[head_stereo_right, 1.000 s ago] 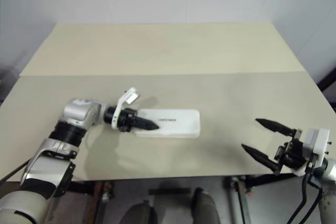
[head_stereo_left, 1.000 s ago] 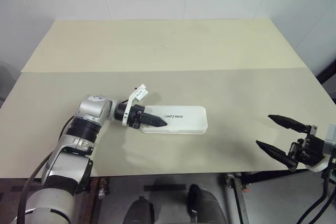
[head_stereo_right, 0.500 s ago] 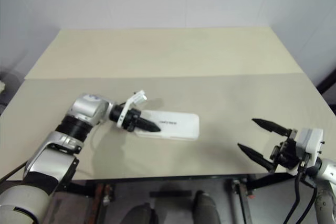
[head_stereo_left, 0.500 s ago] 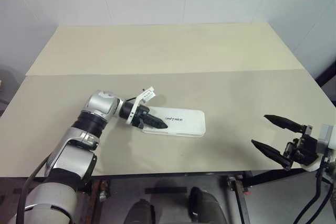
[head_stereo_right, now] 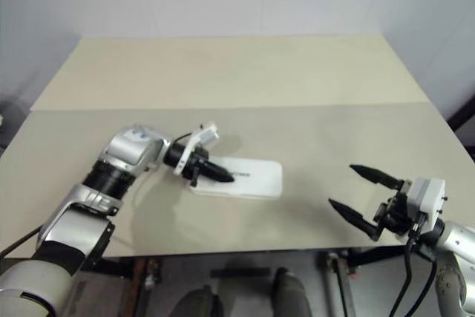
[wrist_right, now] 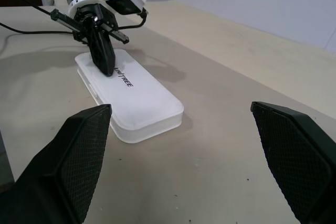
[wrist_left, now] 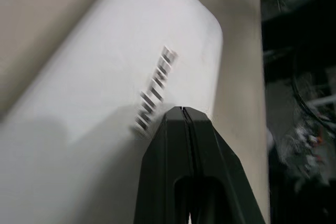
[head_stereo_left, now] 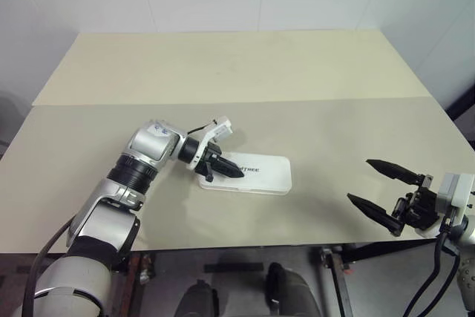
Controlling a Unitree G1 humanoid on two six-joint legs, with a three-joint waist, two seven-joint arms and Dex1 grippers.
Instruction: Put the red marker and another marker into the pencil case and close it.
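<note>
Case lid down, mid-bench

Left tool (head_stereo_left: 231,171), pinched shut and empty, over pencil case (head_stereo_left: 260,174); right tool (head_stereo_left: 380,189) spread wide, empty, near bench (head_stereo_left: 223,72) front edge.

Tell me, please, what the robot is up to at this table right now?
The robot's left gripper, its fingers shut together, is pressed down on the lid of the white pencil case, close to the dark lettering. The case lies flat on the beige table with its lid down, so it looks closed. The right gripper hangs wide open and empty near the table's front edge, well apart from the case. No markers are visible outside the case.
</note>
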